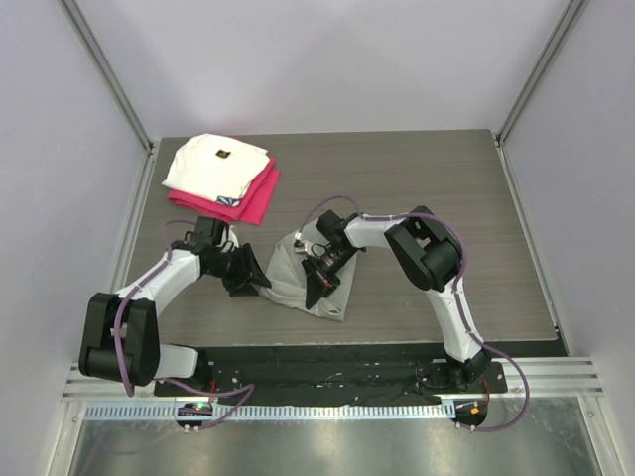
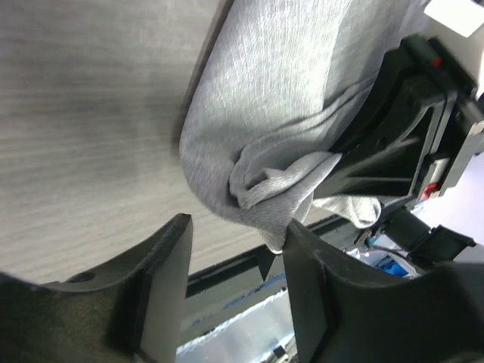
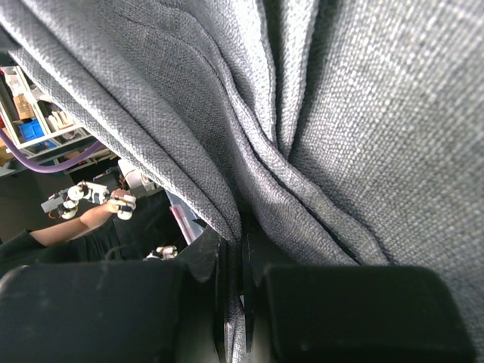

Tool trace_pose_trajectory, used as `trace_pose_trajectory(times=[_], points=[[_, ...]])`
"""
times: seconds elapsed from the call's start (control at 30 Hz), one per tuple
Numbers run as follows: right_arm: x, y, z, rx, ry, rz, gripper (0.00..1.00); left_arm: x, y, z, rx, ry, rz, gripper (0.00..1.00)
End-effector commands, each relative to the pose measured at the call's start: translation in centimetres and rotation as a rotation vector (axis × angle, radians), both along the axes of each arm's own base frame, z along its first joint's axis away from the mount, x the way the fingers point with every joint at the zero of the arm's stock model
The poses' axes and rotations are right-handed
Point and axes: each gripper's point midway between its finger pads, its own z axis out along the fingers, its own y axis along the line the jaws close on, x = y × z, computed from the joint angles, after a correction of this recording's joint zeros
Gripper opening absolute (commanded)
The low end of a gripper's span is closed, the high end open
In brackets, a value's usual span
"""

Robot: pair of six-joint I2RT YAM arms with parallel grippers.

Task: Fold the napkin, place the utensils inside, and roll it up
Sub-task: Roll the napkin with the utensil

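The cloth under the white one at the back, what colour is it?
Magenta-red. The folded cloth shows best in the top external view.

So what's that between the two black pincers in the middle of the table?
The grey napkin, bunched on the table: the right pincer pinches a fold, the left pincer stands open at its edge. The top view shows it.

Grey wood-grain table [image 1: 446, 178]. Near its middle, the crumpled grey napkin [image 1: 288, 276], its lower part resting on the top. At the far left corner, a folded red cloth [image 1: 256, 198] lies flat, with a folded white cloth [image 1: 213, 164] stacked on it
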Motion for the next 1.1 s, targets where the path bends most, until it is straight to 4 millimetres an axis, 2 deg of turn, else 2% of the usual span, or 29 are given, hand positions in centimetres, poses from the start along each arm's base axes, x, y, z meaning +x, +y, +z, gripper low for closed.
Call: trace_pose_trajectory(times=[0.0, 0.47, 0.63, 0.73, 0.83, 0.87, 1.07], points=[[1.9, -0.6, -3.0, -0.082, -0.126, 0.007, 0.01, 2.5, -0.1, 0.6, 0.012, -0.094, -0.017, 0.49], [3.2, -0.6, -2.7, -0.118, -0.172, -0.002, 0.01, 3.0, -0.1, -2.3, 0.035, 0.006, -0.029, 0.22], [4.1, -0.8, -1.2, -0.139, -0.250, -0.020, 0.04, 2.4, 0.8, -3.1, 0.103, 0.094, -0.022, 0.16], [4.8, -1.1, 0.0, -0.152, -0.313, -0.036, 0.12, 2.2, 0.6, -3.5, 0.096, 0.137, -0.036, 0.16], [5.2, -1.1, 1.5, -0.147, -0.359, -0.050, 0.26, 2.3, 0.4, -3.6, 0.091, 0.170, -0.048, 0.15], [5.4, -1.1, 1.9, -0.143, -0.372, -0.054, 0.34, 2.2, 0.5, -3.8, 0.094, 0.185, -0.051, 0.15], [6.3, -0.6, 5.5, -0.107, -0.480, -0.075, 0.55, 2.5, 0.5, -3.7, 0.109, 0.212, -0.063, 0.15]])
